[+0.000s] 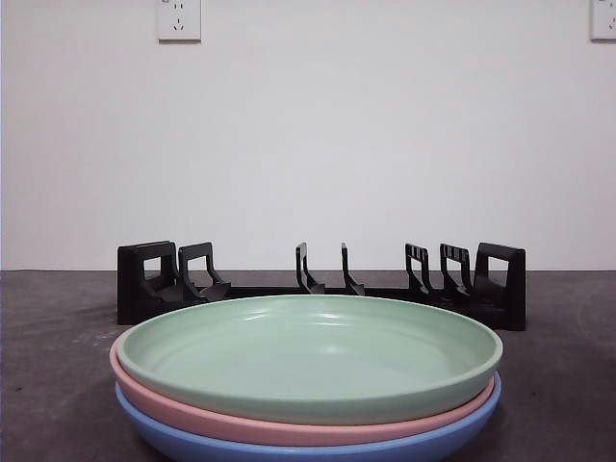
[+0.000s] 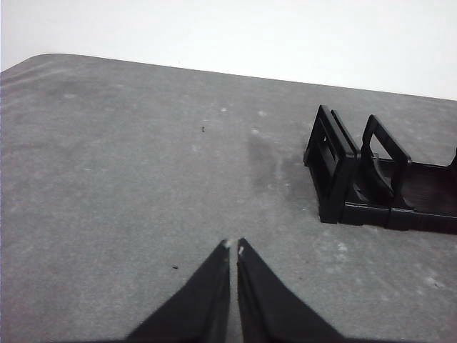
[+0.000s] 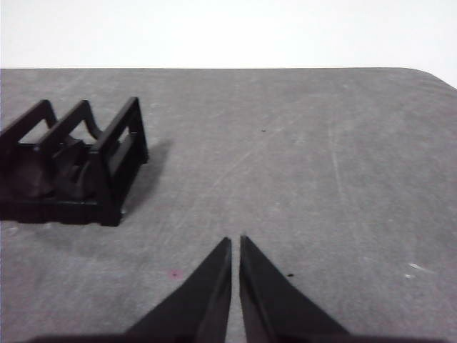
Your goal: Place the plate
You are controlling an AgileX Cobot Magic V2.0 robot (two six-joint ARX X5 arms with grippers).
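Three plates are stacked at the front of the table: a green plate (image 1: 308, 351) on top, a pink plate (image 1: 241, 422) under it and a blue plate (image 1: 192, 445) at the bottom. Behind the stack stands a black dish rack (image 1: 322, 284) with upright dividers and nothing in its slots. My left gripper (image 2: 233, 246) is shut and holds nothing, hovering over bare table beside one end of the rack (image 2: 357, 179). My right gripper (image 3: 235, 241) is shut too, near the rack's other end (image 3: 78, 161). Neither wrist view shows the plates.
The grey tabletop (image 1: 58, 337) runs back to a white wall with power sockets (image 1: 179, 19). The table's rounded far corners show in both wrist views.
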